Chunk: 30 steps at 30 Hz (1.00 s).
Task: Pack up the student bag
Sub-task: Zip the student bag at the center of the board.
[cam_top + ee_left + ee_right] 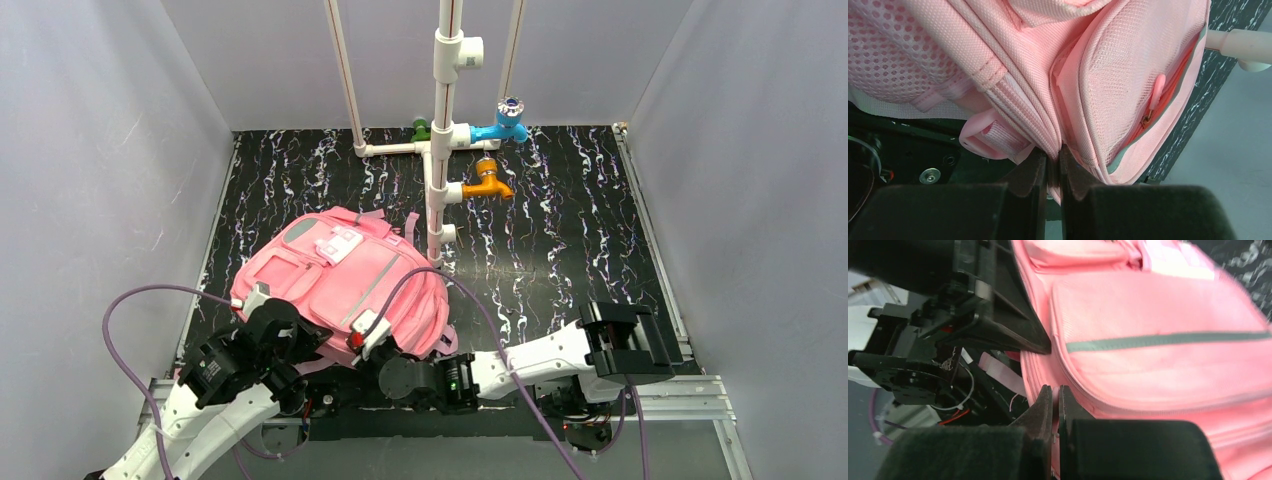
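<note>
Here the left gripper (pixel 1053 156) pinches a fabric fold at eight o'clock on the student bag (pixel 340 275) — the right gripper (pixel 1051 391) is clenched at five o'clock, grasp unclear.

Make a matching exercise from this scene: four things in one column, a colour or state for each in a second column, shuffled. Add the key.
Column one
1. student bag
2. higher tap on the white pipe stand
3. lower tap on the same stand
4. left tool

Column two
A. orange
B. pinched shut on a fold of pink fabric
C. pink with grey stripes
D. blue

Pairs: 1-C, 2-D, 3-A, 4-B
</note>
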### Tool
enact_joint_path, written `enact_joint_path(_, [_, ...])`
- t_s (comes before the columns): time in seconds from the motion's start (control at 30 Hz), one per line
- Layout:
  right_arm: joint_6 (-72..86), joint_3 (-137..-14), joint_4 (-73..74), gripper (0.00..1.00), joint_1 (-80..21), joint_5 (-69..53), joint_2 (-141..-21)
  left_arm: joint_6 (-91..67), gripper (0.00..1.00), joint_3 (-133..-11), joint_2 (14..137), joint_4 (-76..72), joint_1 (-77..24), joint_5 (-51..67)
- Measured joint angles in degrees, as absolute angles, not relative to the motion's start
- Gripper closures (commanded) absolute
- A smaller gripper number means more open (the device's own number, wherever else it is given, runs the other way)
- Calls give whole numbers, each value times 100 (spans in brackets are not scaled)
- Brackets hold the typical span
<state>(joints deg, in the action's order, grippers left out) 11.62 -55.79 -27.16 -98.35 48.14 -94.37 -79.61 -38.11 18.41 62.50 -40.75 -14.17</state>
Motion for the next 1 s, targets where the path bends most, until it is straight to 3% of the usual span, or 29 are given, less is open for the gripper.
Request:
enact_joint_path(0.3, [3232, -4897, -2591, 99, -9778, 5133, -8899, -8108, 100, -3594, 1669, 6178, -4112, -1468])
enact_joint_path(0.5, [3586, -3981, -1964, 99, -9767, 5384, -7408, -8016, 100, -3551, 1535, 6169, -4150, -1695])
enact_joint_path(0.67, [3522, -3159, -1999, 99, -9428, 4639, -6121, -8031, 100, -3706, 1479, 5889, -4222, -1590])
enact_joint_path(1.0, [3096, -3177, -2510, 99, -8855, 3782, -6611, -7712, 100, -4029, 1492, 6718, -4141, -2161])
